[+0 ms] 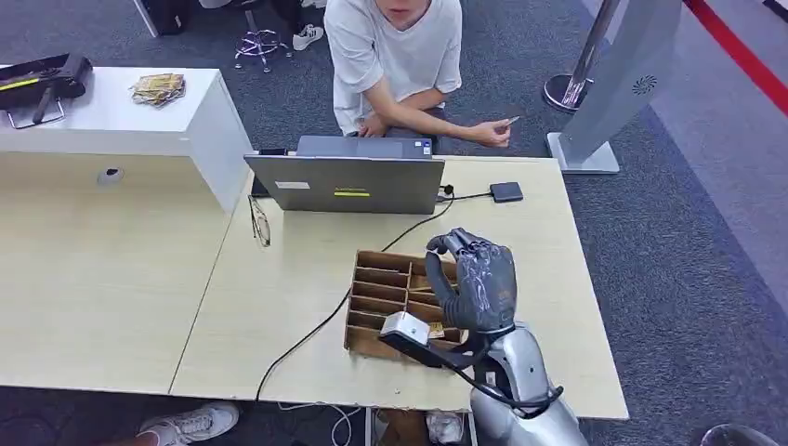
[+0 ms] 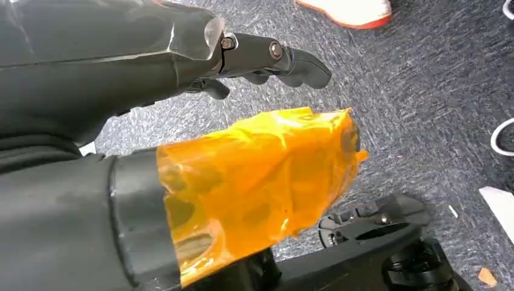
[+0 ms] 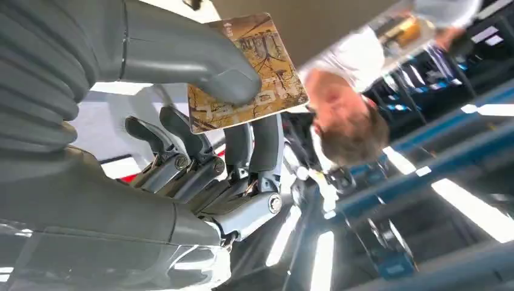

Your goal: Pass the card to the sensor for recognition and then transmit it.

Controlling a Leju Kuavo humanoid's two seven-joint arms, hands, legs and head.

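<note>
Right wrist view: right hand [image 3: 200,151] is pinching a card [image 3: 251,73] between thumb and fingers. Head view: it is hovering over the tray [image 1: 376,288] on the table [image 1: 279,307]. Left hand [image 2: 182,91] is hanging empty, fingers apart.

Brown patterned card [image 3: 248,73], pinched flat in raised right hand [image 1: 479,279], small black sensor [image 1: 506,191] on table

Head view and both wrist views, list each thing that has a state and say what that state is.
right hand: raised above the tray, pinching a card
card: held between thumb and fingers
left hand: hanging over the floor, holding nothing
laptop: open
wooden tray: flat on table
</note>
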